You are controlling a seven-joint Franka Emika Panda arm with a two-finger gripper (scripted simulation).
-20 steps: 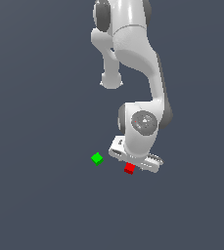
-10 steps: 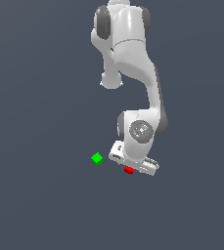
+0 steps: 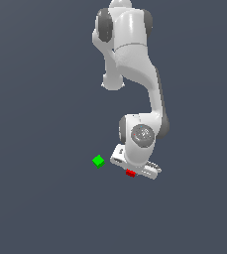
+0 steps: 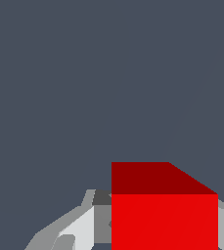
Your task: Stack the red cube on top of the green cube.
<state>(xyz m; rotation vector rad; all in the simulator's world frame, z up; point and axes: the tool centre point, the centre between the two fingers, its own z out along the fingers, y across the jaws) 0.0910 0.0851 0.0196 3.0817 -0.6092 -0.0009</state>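
Note:
The red cube [image 3: 130, 173] lies on the dark floor, half hidden under the white hand of my gripper [image 3: 134, 171], which has come down right over it. In the wrist view the red cube [image 4: 164, 215] fills the space between the two grey fingers [image 4: 84, 227], and both seem to touch its sides with no gap showing. The green cube [image 3: 98, 160] sits on the floor by itself, a short way toward the exterior view's left of the gripper and slightly farther up in the picture. It does not appear in the wrist view.
The white arm [image 3: 135, 74] reaches down from the top of the exterior view, bent over the red cube. Everything rests on the plain dark grey floor [image 3: 40, 208].
The arm has dropped lower over the red cube, mostly in the first half second. Both cubes stay where they were.

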